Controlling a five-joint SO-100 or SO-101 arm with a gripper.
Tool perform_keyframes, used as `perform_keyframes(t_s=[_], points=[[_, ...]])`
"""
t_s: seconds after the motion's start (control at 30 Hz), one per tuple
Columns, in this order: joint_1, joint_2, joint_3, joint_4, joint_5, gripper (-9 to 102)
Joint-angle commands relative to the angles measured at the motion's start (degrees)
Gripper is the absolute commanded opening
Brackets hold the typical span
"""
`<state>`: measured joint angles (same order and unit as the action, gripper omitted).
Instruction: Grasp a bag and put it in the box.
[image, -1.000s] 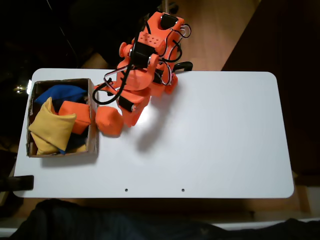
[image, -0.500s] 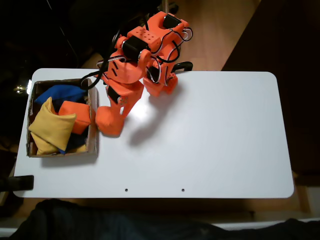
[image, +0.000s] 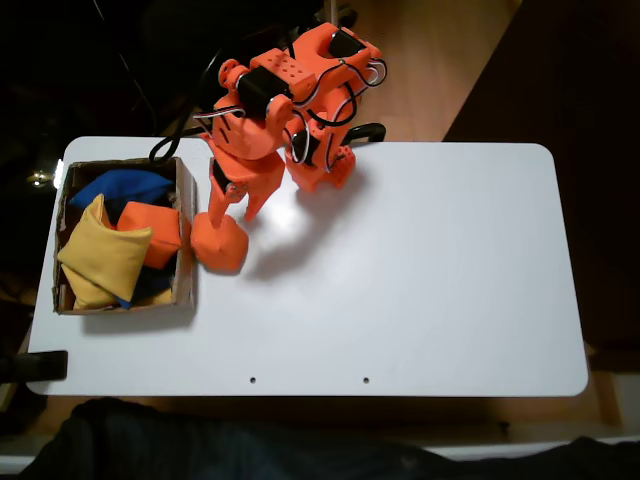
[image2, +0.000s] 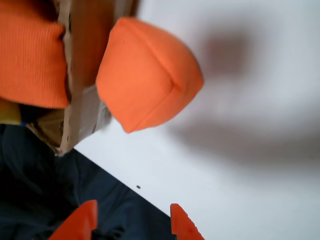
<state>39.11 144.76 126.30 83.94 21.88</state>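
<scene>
— How does the gripper (image: 232, 203) stand?

— Its two orange fingers (image2: 80, 223) are spread apart with nothing between them; the fixed view shows them pointing down over the white counter (image: 420, 270).

— And the bag?

— The plump orange bean bag (image: 220, 243) lies on the counter just below the fingertips in the fixed view, not gripped. In the wrist view the bean bag (image2: 147, 74) sits ahead of the parted fingers, pressed against the outer wall of the cardboard box (image2: 85, 75).

— So outside the box?

— Yes. The box (image: 184, 230) is just to the left of the gripper in the fixed view. Inside lie a flatter orange bag (image: 152, 232), a yellow bag (image: 100, 255) and a blue bag (image: 120, 186).
</scene>
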Motion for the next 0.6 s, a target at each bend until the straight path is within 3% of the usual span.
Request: perform_keyframes(t_s=[0.0, 0.57], points=[[1.58, 0.0, -2.55, 0.79, 0.26, 34], [6.15, -7.65, -3.43, 0.97, 1.14, 46]])
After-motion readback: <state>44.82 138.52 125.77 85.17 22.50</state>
